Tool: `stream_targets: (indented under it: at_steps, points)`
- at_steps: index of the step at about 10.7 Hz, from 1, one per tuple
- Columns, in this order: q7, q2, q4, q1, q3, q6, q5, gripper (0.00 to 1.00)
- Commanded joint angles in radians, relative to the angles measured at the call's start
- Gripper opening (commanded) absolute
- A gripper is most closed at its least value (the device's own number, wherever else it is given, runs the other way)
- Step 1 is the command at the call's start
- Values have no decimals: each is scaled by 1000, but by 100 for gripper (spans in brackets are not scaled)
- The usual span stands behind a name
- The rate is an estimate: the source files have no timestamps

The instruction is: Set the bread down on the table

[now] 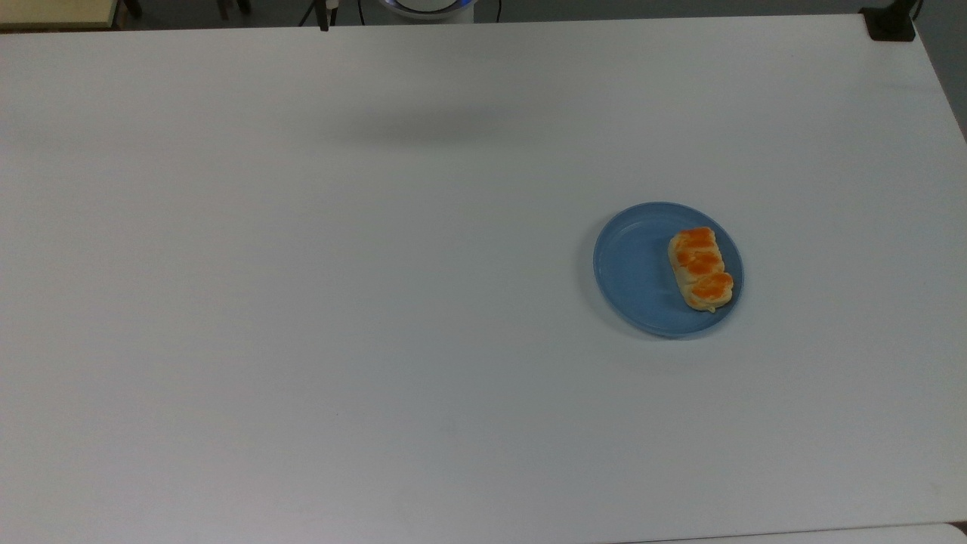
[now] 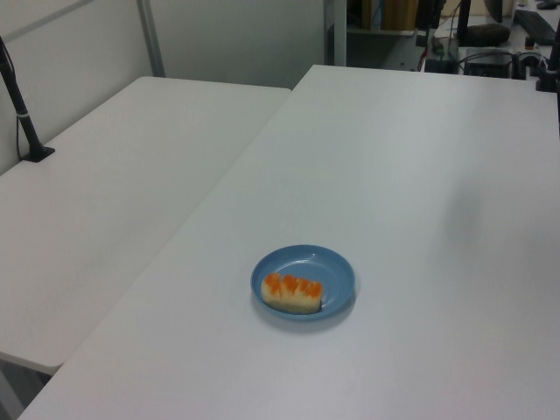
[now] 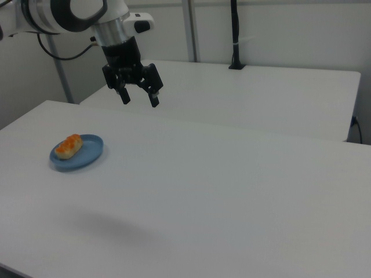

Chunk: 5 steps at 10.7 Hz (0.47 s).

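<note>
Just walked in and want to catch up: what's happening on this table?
A robot arm's hand hangs open and empty above the white table. The bread lies on a blue plate, to the hand's left in the right view, untouched. Moving it onto the table hasn't started.

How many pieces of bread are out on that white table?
1. The bread lies on the blue plate, toward the plate's right edge in the top view. The table around it is bare, with nothing standing on it that could hide another.

Arm (image 3: 64, 14) cut off by right view's top-left edge.
</note>
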Motion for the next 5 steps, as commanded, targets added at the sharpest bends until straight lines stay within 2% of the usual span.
stream_targets:
  at_steps: [1, 3, 5]
  points:
    - [-57, -15, -44, 7, -12, 38, 17, 100]
    - [-175, -14, -53, 1, -14, 32, 17, 100]
    - [-171, -12, -79, 10, -1, 35, 17, 100]
